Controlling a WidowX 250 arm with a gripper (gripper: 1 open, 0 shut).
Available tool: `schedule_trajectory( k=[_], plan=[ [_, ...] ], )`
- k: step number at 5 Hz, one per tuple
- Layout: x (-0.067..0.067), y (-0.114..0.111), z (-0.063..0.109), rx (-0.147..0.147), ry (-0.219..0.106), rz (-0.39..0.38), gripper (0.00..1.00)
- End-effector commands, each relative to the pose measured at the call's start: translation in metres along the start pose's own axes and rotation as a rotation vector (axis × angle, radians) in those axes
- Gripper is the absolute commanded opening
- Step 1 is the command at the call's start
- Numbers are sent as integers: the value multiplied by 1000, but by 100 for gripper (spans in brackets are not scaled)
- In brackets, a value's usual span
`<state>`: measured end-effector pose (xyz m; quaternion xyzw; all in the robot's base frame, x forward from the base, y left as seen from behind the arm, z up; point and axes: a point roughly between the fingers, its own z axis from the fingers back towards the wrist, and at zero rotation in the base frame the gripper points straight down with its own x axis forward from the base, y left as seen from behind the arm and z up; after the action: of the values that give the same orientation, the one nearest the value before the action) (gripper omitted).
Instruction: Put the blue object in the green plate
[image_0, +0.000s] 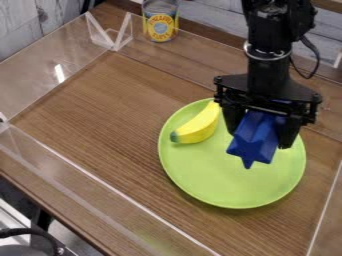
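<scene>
gripper (262, 118): closed about blue object (254, 143) | block: between fingers, over green plate (235, 186), right of banana (197, 123); contact unclear | likely next: lower straight, release

One can (160, 20), one banana (197, 124), one plate (233, 182).

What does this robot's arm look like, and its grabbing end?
The arm is black and blocky, built from stacked angular segments, with a dark cable looping out at one side. The tool is black too, wide and chunky where it joins the arm.
</scene>
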<state>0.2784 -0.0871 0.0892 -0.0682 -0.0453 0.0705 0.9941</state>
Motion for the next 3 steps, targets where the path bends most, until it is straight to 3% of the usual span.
schedule_trajectory(
  k=[1,3],
  plan=[
    [8,-5,21,-29,-78,-11,100],
    [4,-1,19,-27,-66,-14,100]
  ],
)
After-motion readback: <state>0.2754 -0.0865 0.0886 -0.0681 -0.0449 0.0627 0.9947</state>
